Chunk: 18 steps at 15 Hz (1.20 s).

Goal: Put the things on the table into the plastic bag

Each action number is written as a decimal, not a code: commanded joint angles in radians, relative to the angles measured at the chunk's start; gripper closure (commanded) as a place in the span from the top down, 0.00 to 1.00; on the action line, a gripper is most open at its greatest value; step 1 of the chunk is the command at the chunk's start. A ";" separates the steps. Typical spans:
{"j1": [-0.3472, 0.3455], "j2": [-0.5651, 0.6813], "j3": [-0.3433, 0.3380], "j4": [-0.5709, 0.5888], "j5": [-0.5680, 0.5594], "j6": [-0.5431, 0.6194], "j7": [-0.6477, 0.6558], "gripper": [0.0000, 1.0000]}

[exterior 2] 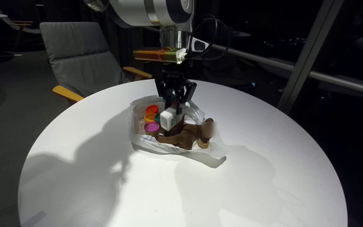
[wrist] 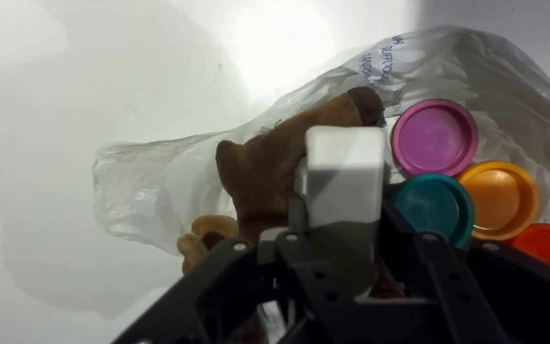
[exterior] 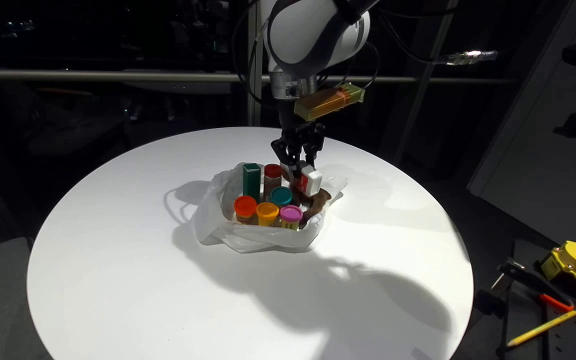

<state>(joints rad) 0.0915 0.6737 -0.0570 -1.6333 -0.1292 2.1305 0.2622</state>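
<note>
As the round table [exterior: 113, 260] bears the plastic bag [exterior: 263, 239] spread open below the gripper [wrist: 343, 210], the placing is best run straight down and straight up, clear of the thin rim. Under the hand, the brown toy figure [wrist: 265, 179] lies in the bag; it may cushion a short drop, but a tilted load could roll off it. Beside the hand stand the dark green block [exterior: 251, 185] and the red-lidded jar [exterior: 272, 186], so a wide parting of the jaws risks knocking the jar. Those jaws are already opening around the white packet [wrist: 344, 188], tilted over the bag; let it come free, then ease off gently. Near the hand, away from the toy, sit 4 cups: the teal cup [wrist: 432, 210] closest, then the purple cup [wrist: 435, 137], the yellow-orange cup [wrist: 498, 200] and, farthest, the orange-red cup [wrist: 549, 251].
</note>
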 commanded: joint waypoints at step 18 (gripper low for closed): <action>-0.056 -0.640 0.036 -0.663 0.037 0.020 -0.250 1.00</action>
<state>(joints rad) 0.0747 0.2135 -0.0357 -2.1023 -0.1262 2.1245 0.0921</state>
